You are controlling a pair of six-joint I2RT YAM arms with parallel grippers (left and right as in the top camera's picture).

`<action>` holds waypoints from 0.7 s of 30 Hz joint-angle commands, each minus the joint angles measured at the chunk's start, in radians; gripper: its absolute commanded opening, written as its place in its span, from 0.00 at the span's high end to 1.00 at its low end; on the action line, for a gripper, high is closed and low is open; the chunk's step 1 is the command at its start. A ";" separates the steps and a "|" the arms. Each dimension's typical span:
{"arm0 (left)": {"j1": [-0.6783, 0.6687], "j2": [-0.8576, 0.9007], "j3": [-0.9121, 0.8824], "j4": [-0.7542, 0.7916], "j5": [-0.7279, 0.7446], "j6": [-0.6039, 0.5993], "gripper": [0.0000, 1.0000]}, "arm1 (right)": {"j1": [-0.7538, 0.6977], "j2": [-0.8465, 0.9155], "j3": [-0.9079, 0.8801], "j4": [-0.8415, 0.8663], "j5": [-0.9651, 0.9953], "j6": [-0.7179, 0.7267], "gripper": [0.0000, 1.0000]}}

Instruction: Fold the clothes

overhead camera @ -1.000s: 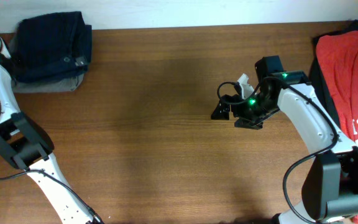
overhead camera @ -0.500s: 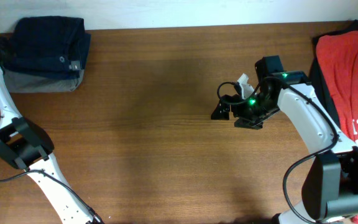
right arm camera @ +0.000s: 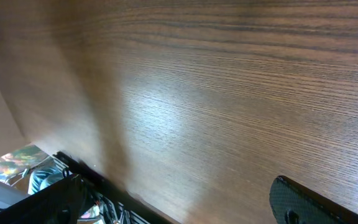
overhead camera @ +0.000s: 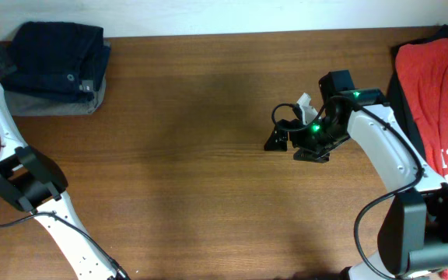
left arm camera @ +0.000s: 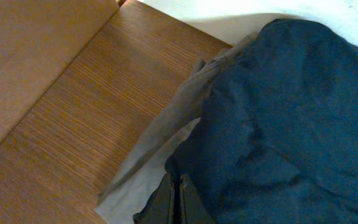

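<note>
Navy shorts (overhead camera: 53, 50), bunched atop grey shorts (overhead camera: 53, 106), pinched in left jaws; right jaws apart.

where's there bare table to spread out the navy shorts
The wide middle of the table is bare, bordered by the clothes stack on the left and the right gripper on the right. The whole near strip below that is bare too. Crowded: the top-left corner, where the navy shorts lie on grey shorts, and the right edge under the red T-shirt.
</note>
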 commanded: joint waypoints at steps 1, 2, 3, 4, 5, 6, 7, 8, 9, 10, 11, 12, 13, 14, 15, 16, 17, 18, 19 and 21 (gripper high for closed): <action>0.017 0.046 0.029 0.015 -0.038 0.001 0.99 | 0.002 0.001 0.001 -0.007 0.008 -0.010 0.01; 0.017 0.056 0.029 0.016 -0.047 0.000 0.99 | 0.002 0.001 0.001 -0.007 0.008 -0.010 0.01; 0.017 0.065 0.029 0.015 -0.063 0.000 0.99 | 0.002 0.001 0.001 -0.007 0.008 -0.010 0.01; 0.017 0.080 0.029 0.015 -0.091 0.000 0.99 | 0.002 0.001 0.001 -0.007 0.008 -0.009 0.01; 0.017 0.088 0.029 0.016 -0.107 -0.001 0.99 | 0.002 0.001 0.001 -0.008 0.008 -0.009 0.01; 0.017 0.093 0.029 0.016 -0.123 -0.001 0.99 | 0.002 0.001 0.001 -0.008 0.008 -0.009 0.01; 0.017 0.100 0.029 0.017 -0.139 -0.003 0.99 | 0.002 0.001 0.001 -0.007 0.008 -0.009 0.01; 0.018 0.102 0.029 0.019 -0.149 -0.004 0.99 | 0.002 0.001 0.001 -0.007 0.008 -0.009 0.01; 0.019 0.107 0.029 0.019 -0.154 -0.004 0.99 | 0.002 0.001 0.001 -0.007 0.008 -0.009 0.01; 0.019 0.112 0.029 0.019 -0.155 -0.003 0.99 | 0.002 0.001 0.001 -0.007 0.008 -0.009 0.01; 0.021 0.117 0.029 0.019 -0.157 -0.004 0.99 | 0.002 0.001 0.001 -0.007 0.008 -0.009 0.01; 0.021 0.121 0.029 0.018 -0.157 -0.003 0.99 | 0.002 0.001 0.001 -0.007 0.008 -0.009 0.01; 0.021 0.123 0.029 0.015 -0.157 -0.003 0.97 | 0.002 0.001 0.001 -0.007 0.008 -0.009 0.01; 0.021 0.126 0.029 0.011 -0.157 -0.003 0.90 | 0.002 0.001 0.001 -0.007 0.008 -0.009 0.01; 0.021 0.126 0.029 0.007 -0.157 -0.003 0.80 | 0.002 0.001 0.001 -0.007 0.008 -0.009 0.01; 0.021 0.126 0.029 0.005 -0.157 -0.003 0.68 | 0.002 0.001 0.001 -0.007 0.008 -0.009 0.01; 0.020 0.126 0.029 0.004 -0.157 -0.003 0.63 | 0.002 0.001 0.001 -0.007 0.008 -0.009 0.01; 0.019 0.125 0.029 0.003 -0.158 -0.003 0.60 | 0.002 0.001 0.001 -0.007 0.008 -0.009 0.01; 0.019 0.124 0.031 0.000 -0.158 -0.003 0.56 | 0.002 0.001 0.001 -0.007 0.008 -0.009 0.01; 0.018 0.116 0.035 -0.009 -0.158 -0.003 0.49 | 0.002 0.001 0.001 -0.007 0.008 -0.009 0.01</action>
